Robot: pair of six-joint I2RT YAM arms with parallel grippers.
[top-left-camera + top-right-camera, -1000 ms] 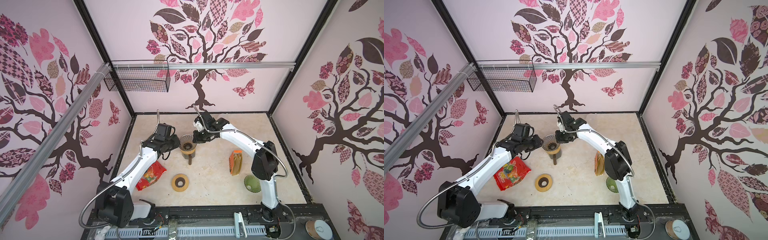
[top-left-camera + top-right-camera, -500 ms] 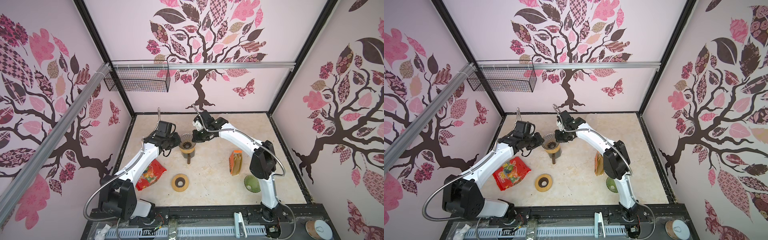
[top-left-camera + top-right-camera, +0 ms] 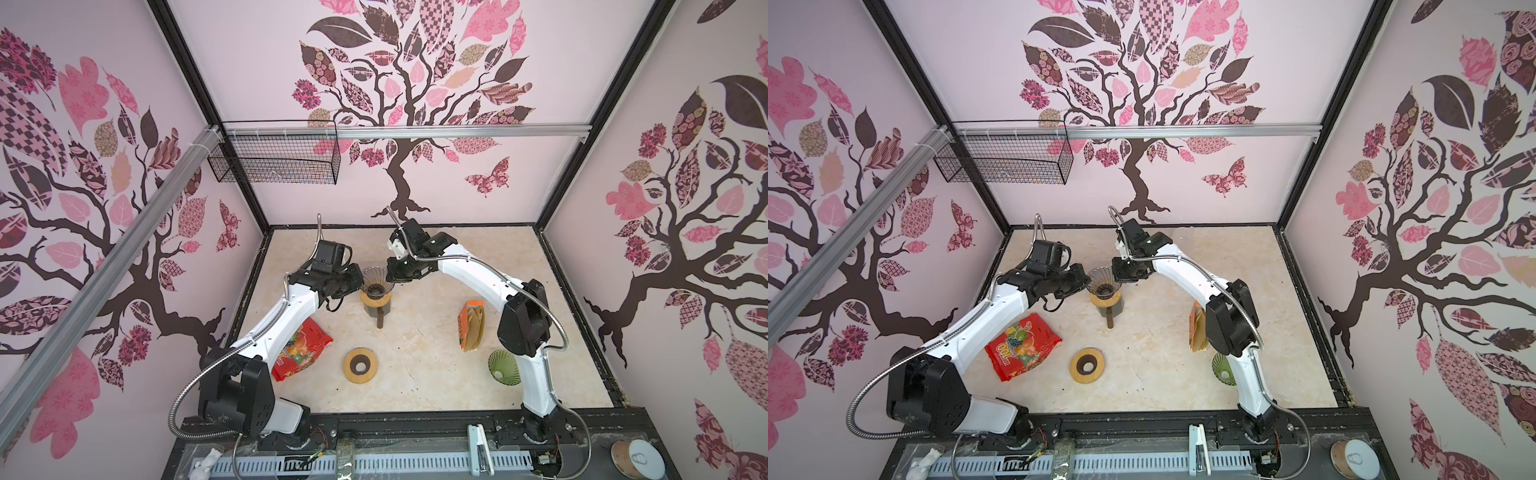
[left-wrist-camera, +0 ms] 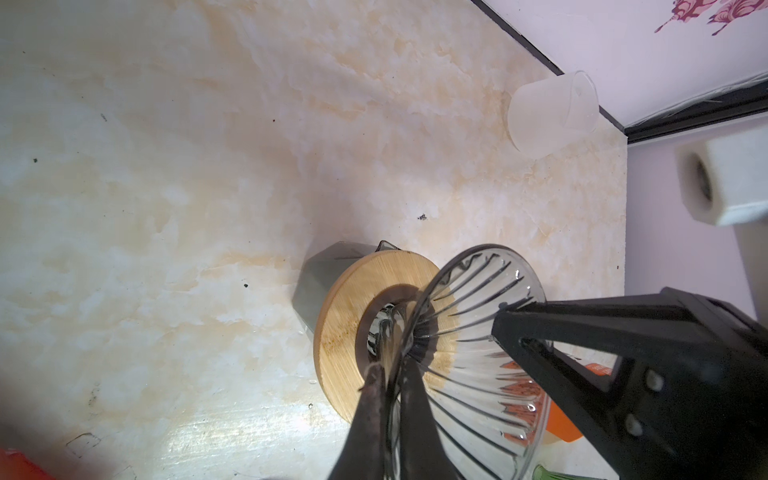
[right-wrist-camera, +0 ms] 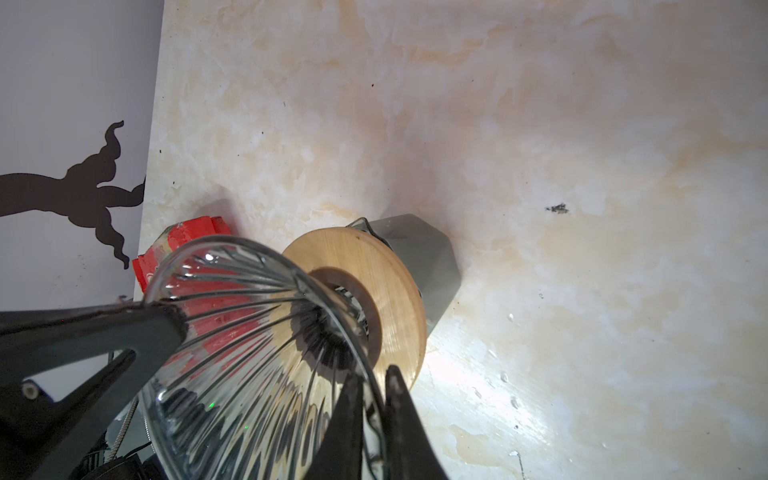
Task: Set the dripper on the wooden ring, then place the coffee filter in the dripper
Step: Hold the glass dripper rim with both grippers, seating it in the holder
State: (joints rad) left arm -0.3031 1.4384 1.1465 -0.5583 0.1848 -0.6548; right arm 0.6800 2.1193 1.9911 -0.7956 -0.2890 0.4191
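Left wrist view: the left gripper (image 4: 390,368) has its two fingers closed tight on the thin glass wall of the dripper (image 4: 469,291), at the wide rim of the cone; the right gripper (image 4: 505,322) comes in from the opposite side and meets the rim. In the right wrist view the right gripper (image 5: 372,378) is likewise pinched almost shut on the ribbed glass, with the wall caught between its fingers. The dripper sits tilted in a wooden ring (image 5: 395,291) on top of a grey carafe (image 5: 424,249). In both top views the two arms meet over this stack near the middle of the marble-patterned table (image 3: 415,374), the left gripper (image 3: 358,284) on one side of the dripper (image 3: 376,284) and the right gripper (image 3: 391,276) on the other. The coffee filters (image 3: 473,332) stand in an orange packet beside the right arm, well apart from the dripper; a red snack bag (image 3: 301,349) lies by the left arm; a second wooden ring (image 3: 360,365) lies flat between them; a green dripper (image 3: 503,368) rests near the right arm's base.
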